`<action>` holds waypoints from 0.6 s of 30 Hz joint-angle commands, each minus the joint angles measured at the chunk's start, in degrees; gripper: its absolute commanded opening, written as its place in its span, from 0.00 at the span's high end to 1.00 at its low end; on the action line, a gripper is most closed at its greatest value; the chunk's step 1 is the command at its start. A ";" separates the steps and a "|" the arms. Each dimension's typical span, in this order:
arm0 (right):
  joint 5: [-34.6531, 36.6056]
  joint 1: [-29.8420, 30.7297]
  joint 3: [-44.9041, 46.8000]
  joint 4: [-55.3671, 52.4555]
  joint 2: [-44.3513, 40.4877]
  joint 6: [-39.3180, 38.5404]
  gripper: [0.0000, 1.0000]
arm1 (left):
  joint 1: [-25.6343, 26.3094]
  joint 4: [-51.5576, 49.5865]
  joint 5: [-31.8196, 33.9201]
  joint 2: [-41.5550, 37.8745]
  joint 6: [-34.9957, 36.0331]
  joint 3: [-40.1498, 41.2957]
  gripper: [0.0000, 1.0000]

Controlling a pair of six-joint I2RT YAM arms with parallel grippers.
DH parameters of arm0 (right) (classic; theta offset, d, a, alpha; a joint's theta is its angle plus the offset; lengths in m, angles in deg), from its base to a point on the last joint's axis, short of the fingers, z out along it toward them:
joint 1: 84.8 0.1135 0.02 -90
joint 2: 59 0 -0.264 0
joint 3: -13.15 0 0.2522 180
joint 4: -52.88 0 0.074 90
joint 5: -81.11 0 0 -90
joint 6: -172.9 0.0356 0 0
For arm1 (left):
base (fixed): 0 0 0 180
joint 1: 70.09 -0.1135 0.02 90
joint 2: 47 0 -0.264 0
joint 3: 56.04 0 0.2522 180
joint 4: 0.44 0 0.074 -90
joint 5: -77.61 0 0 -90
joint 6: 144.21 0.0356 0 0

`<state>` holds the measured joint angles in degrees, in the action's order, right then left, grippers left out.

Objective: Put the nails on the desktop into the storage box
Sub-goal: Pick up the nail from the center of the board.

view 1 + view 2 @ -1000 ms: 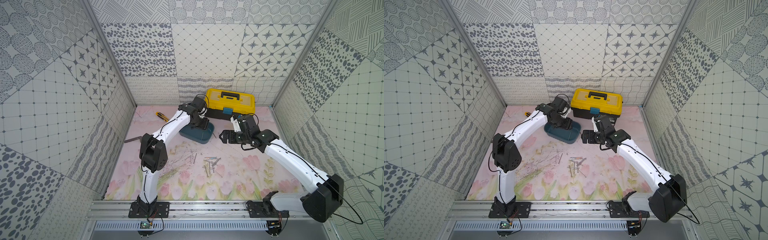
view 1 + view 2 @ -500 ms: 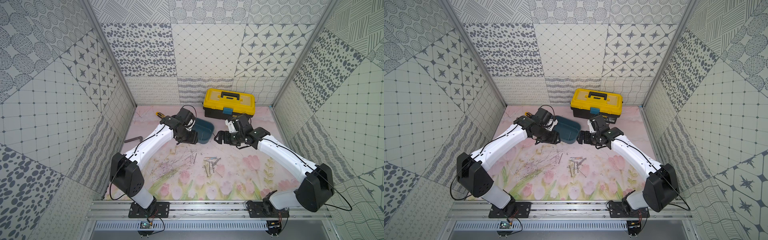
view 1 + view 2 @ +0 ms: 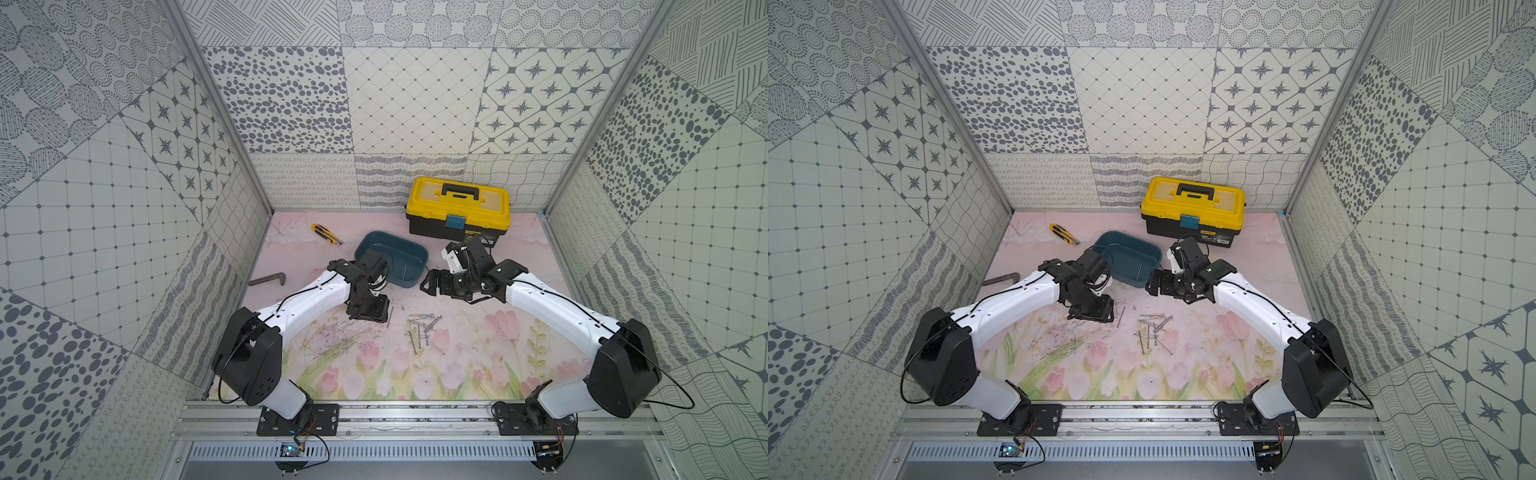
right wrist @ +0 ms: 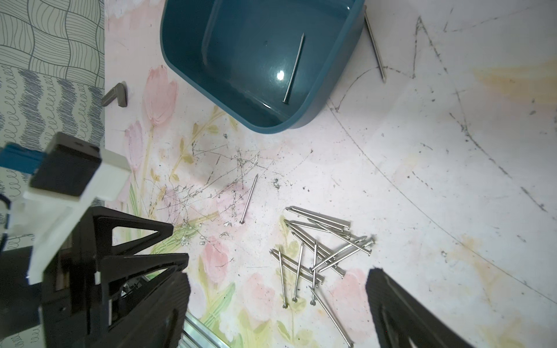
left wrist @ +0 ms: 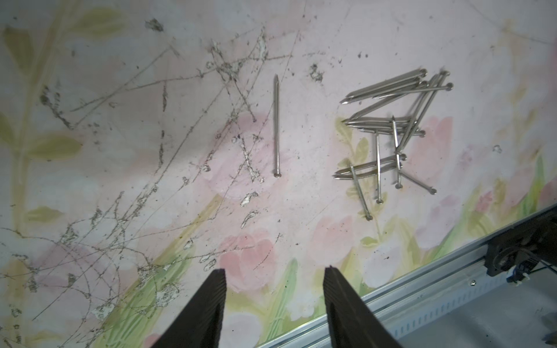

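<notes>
Left pincer (image 5: 275, 268): apart, empty, near teal-blue plastic storage box (image 4: 337, 75).
Right pincer (image 4: 278, 271): wide apart, empty.
Right wrist, not left: thin grey metal nail (image 4: 294, 69) inside box.

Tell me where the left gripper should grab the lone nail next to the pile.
Mid-shaft, from straight above, jaws across the shaft. The lone nail lies flat on the desktop, clear of the pile, so there is likely room on each side. It is wire-thin: the left gripper, open now, probably needs its tips at the surface before closing.
</notes>
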<state>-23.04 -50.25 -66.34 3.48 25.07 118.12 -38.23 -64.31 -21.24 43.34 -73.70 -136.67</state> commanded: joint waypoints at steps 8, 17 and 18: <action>0.86 1.72 0.95 2.85 -0.37 1.77 0.03 | 2.99 6.31 0.22 8.07 0.55 -0.03 0.51; 2.75 1.69 1.74 2.84 -2.93 1.69 0.03 | 3.37 7.88 1.51 14.83 2.71 -2.41 0.56; 2.96 1.62 1.85 2.85 -3.33 1.77 0.03 | 3.38 8.01 1.70 15.33 2.84 -2.73 0.57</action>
<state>-21.60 -48.77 -65.14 4.31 24.17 119.63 -35.19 -57.84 -20.82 56.31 -73.07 -137.87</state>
